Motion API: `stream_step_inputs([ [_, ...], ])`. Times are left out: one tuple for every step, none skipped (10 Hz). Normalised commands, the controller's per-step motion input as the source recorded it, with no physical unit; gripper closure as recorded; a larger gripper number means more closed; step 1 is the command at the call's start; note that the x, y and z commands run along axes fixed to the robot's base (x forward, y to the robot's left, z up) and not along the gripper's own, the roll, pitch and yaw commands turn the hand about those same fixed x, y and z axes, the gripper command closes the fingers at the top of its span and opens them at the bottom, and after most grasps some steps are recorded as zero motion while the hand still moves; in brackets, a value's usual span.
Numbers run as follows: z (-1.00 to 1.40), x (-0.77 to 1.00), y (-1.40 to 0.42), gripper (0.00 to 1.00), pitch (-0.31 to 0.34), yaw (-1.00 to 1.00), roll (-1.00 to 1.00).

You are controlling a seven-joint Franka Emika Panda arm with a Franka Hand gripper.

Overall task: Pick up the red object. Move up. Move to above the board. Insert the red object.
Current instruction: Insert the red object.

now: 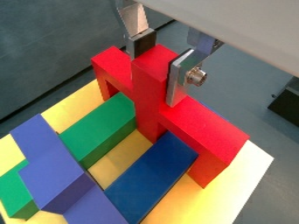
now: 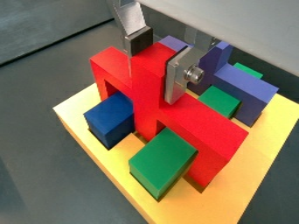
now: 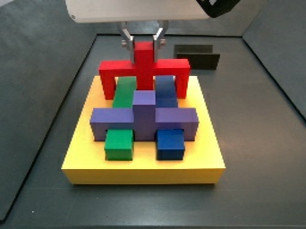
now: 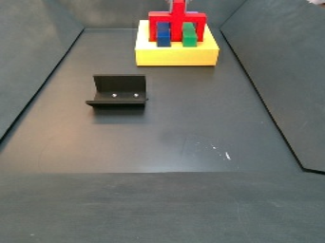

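Nearest in a side view, low in the frame, the yellow board (image 3: 143,165) carries green, blue and purple blocks; behind them, at upper centre, the red object (image 3: 145,72) stands on the board's far edge. Above it the tool (image 3: 145,38) grips its central post. It looks rigid, light and smooth, best held by that post. Both wrist views show the pads clamping; the first also shows part of the fixture (image 4: 118,92).
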Motion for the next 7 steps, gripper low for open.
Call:
stream_step_inputs([
  [-0.19,0.0,0.0,1.0,0.089,0.0,0.32],
  [-0.24,0.0,-0.01,1.0,0.017,0.0,0.21],
  [-0.2,0.0,-0.02,1.0,0.0,0.0,0.16],
  [-0.06,0.01,-0.15,1.0,0.01,0.01,0.11],
  [0.0,0.06,-0.2,1.0,0.046,0.05,0.12],
  [0.0,0.03,-0.15,1.0,0.051,0.05,0.14],
  [-0.07,0.0,-0.03,1.0,0.013,0.0,0.11],
])
